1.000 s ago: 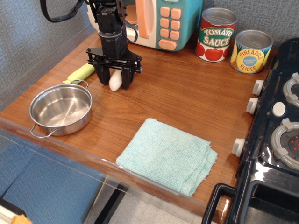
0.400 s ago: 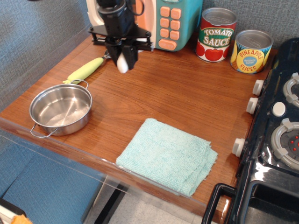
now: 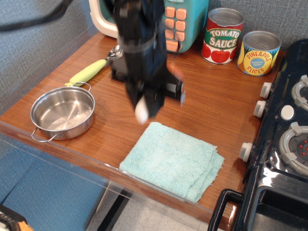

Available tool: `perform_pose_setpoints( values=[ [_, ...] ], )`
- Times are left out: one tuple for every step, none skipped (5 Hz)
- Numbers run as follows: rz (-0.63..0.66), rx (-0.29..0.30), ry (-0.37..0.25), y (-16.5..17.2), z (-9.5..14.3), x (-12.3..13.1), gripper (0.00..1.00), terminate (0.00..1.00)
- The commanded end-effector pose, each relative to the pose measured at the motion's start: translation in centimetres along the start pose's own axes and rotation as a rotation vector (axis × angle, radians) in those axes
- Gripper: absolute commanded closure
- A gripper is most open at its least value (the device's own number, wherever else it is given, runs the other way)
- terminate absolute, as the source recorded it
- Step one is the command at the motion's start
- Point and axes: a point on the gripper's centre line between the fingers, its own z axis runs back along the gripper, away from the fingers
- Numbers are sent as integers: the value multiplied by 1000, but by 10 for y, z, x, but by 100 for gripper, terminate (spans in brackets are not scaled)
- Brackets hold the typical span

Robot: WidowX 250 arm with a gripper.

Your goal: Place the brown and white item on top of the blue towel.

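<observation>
Since the earlier frames the gripper (image 3: 143, 108) has travelled from beside the toy microwave (image 3: 183, 21) out over the middle of the wooden counter (image 3: 211, 103), carrying the brown and white item (image 3: 141, 112) with it; arm is motion-blurred; fingers closed on the item, only its white stem end showing below them, brown cap blurred but visible at the right side of the grip; item is up off the counter, just behind the far-left edge of the blue towel (image 3: 173, 161), not over it as far as the view tells; towel lies flat at the counter's front edge, folded in layers; steel pan (image 3: 62, 113) well left of the towel, near the front-left corner; yellow-green-handled spoon (image 3: 91, 70) behind the pan; tomato sauce can (image 3: 222, 36) and pineapple slices can (image 3: 260, 53) far behind the towel at the back wall; black toy stove (image 3: 284, 144) just right of the towel.
</observation>
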Motion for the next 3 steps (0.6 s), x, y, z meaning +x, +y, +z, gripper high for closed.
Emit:
perform_pose_setpoints(
  values=[
    [-59,5,5,-16,-15,-13,100,0],
    [-78,25,36,-16,-32,-14,100,0],
    [-74,32,46,-15,-35,-15,0,0]
  ],
)
